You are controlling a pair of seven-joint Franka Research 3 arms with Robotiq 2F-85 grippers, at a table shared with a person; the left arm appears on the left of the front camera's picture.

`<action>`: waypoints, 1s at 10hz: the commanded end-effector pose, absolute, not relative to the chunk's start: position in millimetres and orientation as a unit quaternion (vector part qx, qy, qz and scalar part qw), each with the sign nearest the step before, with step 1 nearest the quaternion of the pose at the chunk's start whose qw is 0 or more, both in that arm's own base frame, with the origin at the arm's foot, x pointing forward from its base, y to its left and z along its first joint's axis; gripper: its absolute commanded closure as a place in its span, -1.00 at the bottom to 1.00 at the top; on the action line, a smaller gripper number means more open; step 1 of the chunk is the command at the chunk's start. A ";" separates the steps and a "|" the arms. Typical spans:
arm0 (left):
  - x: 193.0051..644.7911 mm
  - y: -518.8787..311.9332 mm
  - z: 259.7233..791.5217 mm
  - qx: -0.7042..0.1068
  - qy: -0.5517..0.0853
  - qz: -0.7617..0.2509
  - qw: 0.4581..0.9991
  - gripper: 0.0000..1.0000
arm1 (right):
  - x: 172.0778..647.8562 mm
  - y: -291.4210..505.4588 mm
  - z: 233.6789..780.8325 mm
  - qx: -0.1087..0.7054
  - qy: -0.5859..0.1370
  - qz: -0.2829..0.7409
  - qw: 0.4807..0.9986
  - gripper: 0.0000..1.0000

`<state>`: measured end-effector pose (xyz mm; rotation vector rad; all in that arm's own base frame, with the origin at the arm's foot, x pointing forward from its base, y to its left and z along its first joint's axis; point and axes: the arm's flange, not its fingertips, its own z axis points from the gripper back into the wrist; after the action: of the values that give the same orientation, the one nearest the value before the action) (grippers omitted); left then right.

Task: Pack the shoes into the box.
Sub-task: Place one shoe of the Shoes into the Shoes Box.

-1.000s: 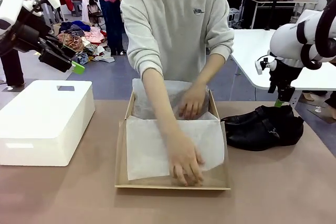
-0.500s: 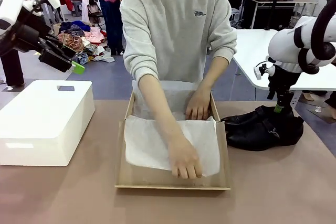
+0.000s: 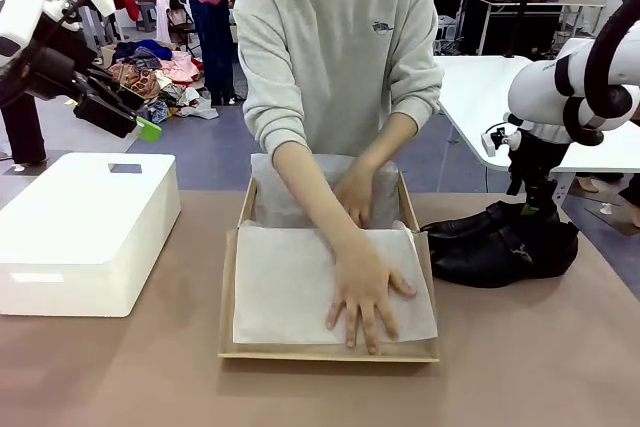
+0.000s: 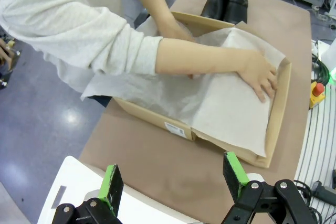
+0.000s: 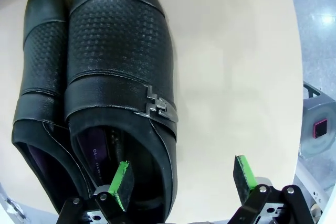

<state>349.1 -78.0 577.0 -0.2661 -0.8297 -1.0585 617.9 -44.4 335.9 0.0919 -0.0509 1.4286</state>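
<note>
The table [image 3: 120, 377] is big, and I share it with a person [image 3: 330, 47]. The box [image 3: 228, 297] sits open in the middle of it. Both of the person's hands are inside. The near hand [image 3: 365, 292] lies flat on the white paper [image 3: 285, 282], and the far hand [image 3: 355, 192] is at the back end. If I carry a shoe over now, I may bump those arms, because they are in the way. The paper could also bunch up under a shoe.

The shoes [image 3: 500, 242] stand side by side on the table, just beside the box on my right. They are not in it yet. My right gripper [image 5: 182, 174] hangs right over them, its fingers spread wide with nothing between them. One finger is over the mouth of a shoe and the other is over bare table. If I go down like this, I think I pinch just one thin side. The shiny shoe could slip, tip, or shove its twin.

My left gripper [image 4: 171, 174] is up high over the white bin [image 3: 80, 237], well apart from the box, spread wide and empty too.

The little buckle [image 5: 157, 104] could catch the paper.
</note>
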 end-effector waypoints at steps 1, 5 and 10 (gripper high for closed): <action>350.3 -77.1 576.4 -0.128 -0.386 -0.495 0.768 -1.00 | 625.7 -45.2 338.2 0.053 -0.009 0.652 0.756 -1.00; 350.3 -77.1 576.4 -0.128 -0.386 -0.495 0.768 -1.00 | 625.6 -43.4 339.1 0.062 0.008 0.637 0.768 0.05; 350.3 -77.1 576.4 -0.128 -0.386 -0.495 0.768 -1.00 | 625.6 -42.4 340.2 0.067 0.012 0.628 0.775 1.00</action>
<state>349.1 -78.0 577.0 -0.2661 -0.8297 -1.0586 617.3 -44.0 337.3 0.1494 0.0049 1.3820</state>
